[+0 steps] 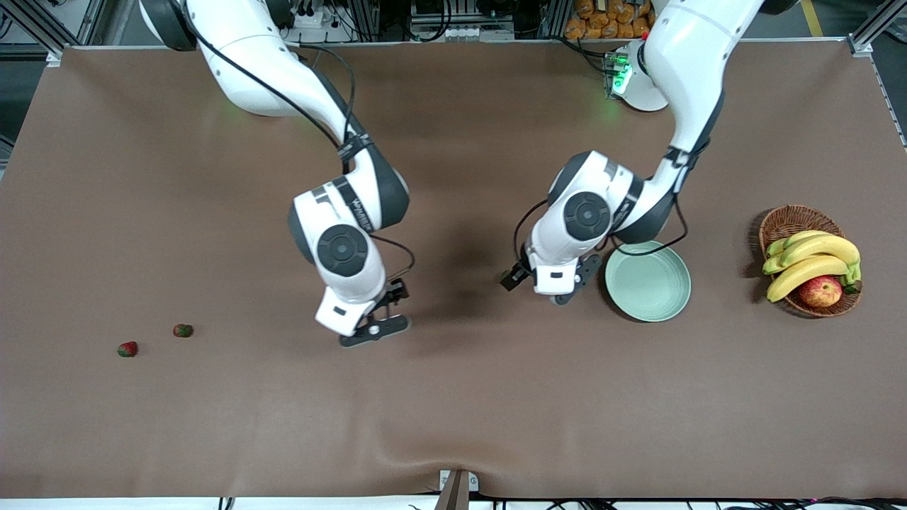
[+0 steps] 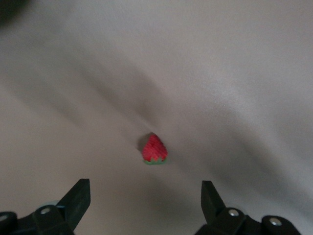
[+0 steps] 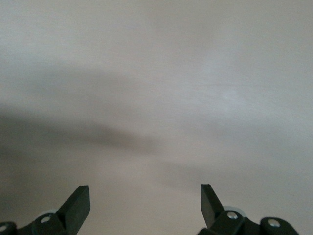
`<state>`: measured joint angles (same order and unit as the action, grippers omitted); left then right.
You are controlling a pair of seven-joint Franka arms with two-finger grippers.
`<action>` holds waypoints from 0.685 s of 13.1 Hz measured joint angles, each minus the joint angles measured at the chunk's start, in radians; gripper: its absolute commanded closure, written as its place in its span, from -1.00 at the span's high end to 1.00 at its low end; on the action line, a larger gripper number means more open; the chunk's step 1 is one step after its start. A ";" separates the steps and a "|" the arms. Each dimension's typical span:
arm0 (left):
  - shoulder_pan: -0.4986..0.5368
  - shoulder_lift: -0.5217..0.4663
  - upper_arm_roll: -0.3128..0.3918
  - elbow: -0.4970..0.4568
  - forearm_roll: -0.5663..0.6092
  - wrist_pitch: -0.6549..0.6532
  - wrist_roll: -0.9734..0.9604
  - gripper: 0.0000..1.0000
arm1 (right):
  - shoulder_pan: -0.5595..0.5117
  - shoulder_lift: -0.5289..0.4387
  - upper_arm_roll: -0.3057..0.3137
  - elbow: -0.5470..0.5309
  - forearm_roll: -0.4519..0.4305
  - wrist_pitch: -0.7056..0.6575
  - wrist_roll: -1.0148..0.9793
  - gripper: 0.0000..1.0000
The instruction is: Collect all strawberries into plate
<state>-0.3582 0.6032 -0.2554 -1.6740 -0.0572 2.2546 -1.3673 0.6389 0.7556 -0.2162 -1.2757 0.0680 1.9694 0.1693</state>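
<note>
Two strawberries lie on the brown table toward the right arm's end, one (image 1: 127, 348) slightly nearer the front camera than the other (image 1: 183, 330). A third strawberry (image 2: 155, 149) shows only in the left wrist view, on the cloth under my left gripper (image 2: 145, 188), which is open and empty. In the front view this left gripper (image 1: 549, 290) hangs beside the mint-green plate (image 1: 648, 283), which holds nothing. My right gripper (image 1: 374, 327) hovers over bare table at mid-table, well apart from the two berries. It is open (image 3: 145, 193) with only cloth below it.
A wicker basket (image 1: 786, 216) with bananas (image 1: 811, 258) and an apple (image 1: 820, 290) stands at the left arm's end of the table, past the plate. The cloth is wrinkled near the front edge.
</note>
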 measured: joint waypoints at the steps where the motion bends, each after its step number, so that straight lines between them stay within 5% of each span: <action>1: -0.010 0.025 0.002 0.009 0.000 0.020 -0.018 1.00 | -0.005 -0.018 -0.025 -0.026 0.000 -0.003 0.001 1.00; 9: -0.032 0.117 0.010 0.022 0.009 0.072 -0.055 0.88 | -0.181 -0.071 -0.051 -0.107 0.000 -0.001 0.002 1.00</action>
<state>-0.3899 0.7203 -0.2451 -1.6521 -0.0483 2.3267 -1.4220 0.4575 0.6847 -0.2676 -1.3825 0.0684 1.9687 0.1714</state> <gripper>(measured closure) 0.022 0.000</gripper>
